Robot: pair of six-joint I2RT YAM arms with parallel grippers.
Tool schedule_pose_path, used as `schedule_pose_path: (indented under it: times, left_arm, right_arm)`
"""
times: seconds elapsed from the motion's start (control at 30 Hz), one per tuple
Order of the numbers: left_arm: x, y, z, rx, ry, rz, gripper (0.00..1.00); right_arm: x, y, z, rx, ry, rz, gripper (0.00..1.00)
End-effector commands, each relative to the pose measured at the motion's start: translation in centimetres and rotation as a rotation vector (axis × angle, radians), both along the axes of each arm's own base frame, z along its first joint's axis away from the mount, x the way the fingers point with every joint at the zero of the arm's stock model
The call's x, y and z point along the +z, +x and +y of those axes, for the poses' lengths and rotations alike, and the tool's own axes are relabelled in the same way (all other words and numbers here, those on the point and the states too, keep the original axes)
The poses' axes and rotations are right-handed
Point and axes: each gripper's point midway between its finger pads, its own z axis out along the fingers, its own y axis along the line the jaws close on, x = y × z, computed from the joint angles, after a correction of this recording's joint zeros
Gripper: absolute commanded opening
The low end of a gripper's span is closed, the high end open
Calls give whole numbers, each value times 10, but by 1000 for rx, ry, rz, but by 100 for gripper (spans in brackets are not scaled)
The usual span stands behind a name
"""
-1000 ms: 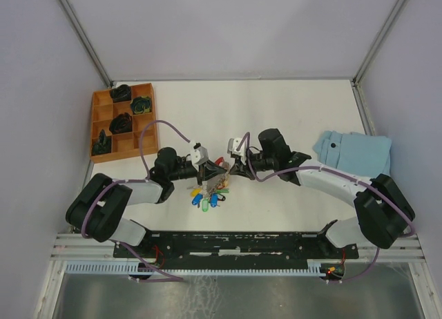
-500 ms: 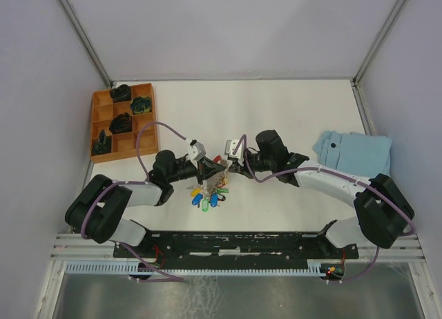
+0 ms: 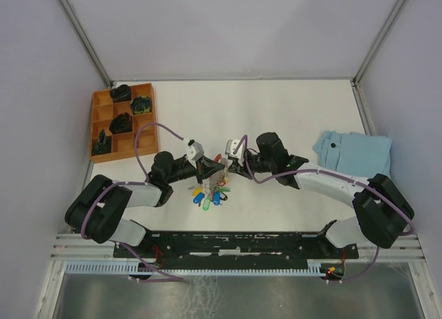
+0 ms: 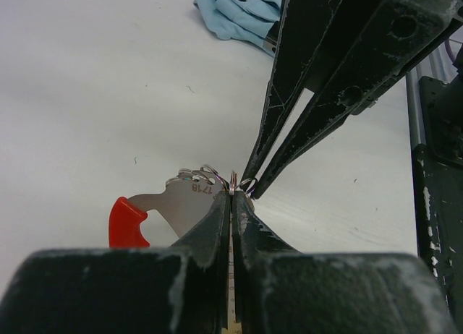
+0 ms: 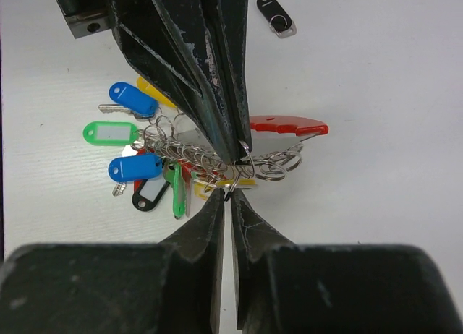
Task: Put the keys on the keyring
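The keyring (image 5: pixel 195 157), a grey cluster of rings and chain with a red strap (image 5: pixel 289 124), lies at the table's near middle (image 3: pixel 215 177). Keys with blue (image 5: pixel 132 99), green (image 5: pixel 108 133) and yellow (image 5: pixel 155 92) tags fan out from it toward the arms (image 3: pixel 207 196). My left gripper (image 3: pixel 215 172) is shut on a thin ring of the cluster (image 4: pixel 234 181). My right gripper (image 3: pixel 225 170) faces it, tips almost touching, shut on a small ring (image 5: pixel 231 191). A red-tagged flat metal piece (image 4: pixel 126 222) hangs left of the left jaws.
An orange compartment tray (image 3: pixel 97 129) with dark items stands at the back left. A folded light-blue cloth (image 3: pixel 353 153) lies at the right. A small black tag piece (image 5: pixel 275 15) lies apart on the white table, beyond the cluster.
Both grippers have barely moved while still gripping the cluster. The keys on the table have barely shifted.
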Motion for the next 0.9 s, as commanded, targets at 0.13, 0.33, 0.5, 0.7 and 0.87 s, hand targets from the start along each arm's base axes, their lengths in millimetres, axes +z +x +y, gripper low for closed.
schedule_pose_path:
  times: [0.13,0.33,0.5,0.7,0.87]
  left_arm:
    - [31,-1,-3,-19,-72,-93,3]
    - [31,-1,-4,-24,-73,-94,3]
    - [31,-2,-4,-26,-73,-93,3]
    - [29,1,-3,-9,-68,-83,5]
    - [24,0,-4,-32,-42,-78,18]
  right_arm:
    - [32,2,8,-10,96,-46,19]
    - [37,3,11,-15,121,-48,21]
    - [34,4,11,-15,109,-34,7]
    - [34,3,5,-17,74,-52,1]
    - [47,4,1,-3,41,-90,1]
